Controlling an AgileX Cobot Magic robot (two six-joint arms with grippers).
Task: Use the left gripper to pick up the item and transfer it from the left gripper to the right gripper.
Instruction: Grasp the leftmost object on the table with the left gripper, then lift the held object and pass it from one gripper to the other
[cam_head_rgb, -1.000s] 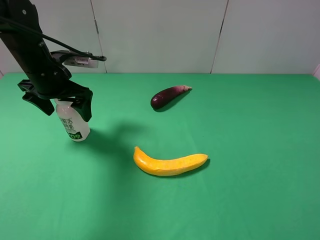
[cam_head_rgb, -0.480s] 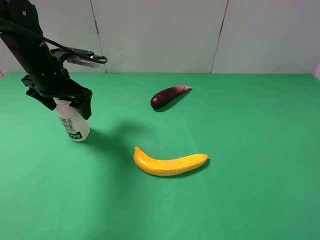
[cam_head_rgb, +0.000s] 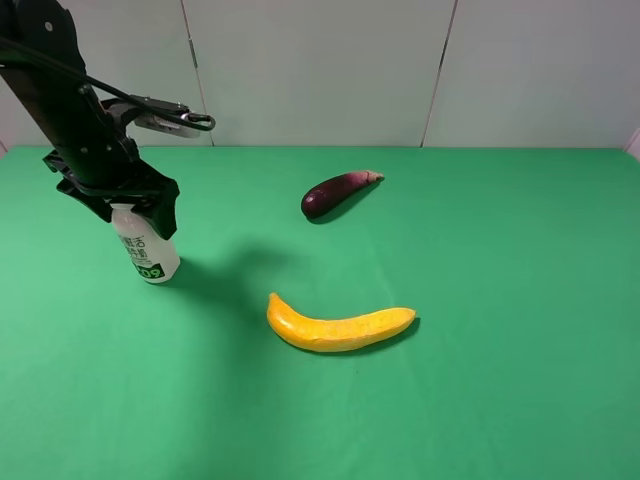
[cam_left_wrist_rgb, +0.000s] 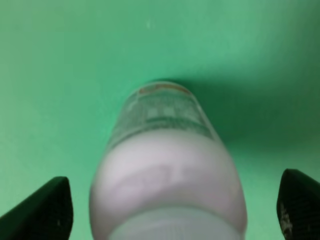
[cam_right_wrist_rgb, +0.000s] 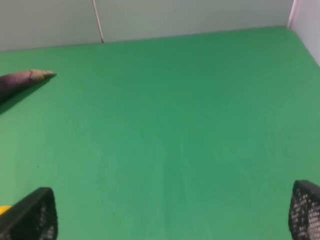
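White plastic, the item (cam_head_rgb: 148, 250) stands upright on the green cloth (cam_head_rgb: 500, 350) at the left side, well apart from the banana (cam_head_rgb: 340, 325) and the eggplant (cam_head_rgb: 340, 190). The left gripper (cam_head_rgb: 130, 212) hangs over its cap with the jaws spread wide, one finger on each side and touching nothing (the left wrist view shows clear gaps). I judge it is lined up to close around the upper part. The right gripper (cam_right_wrist_rgb: 170, 212) is also wide open and empty over bare cloth, probably ready for the handover.
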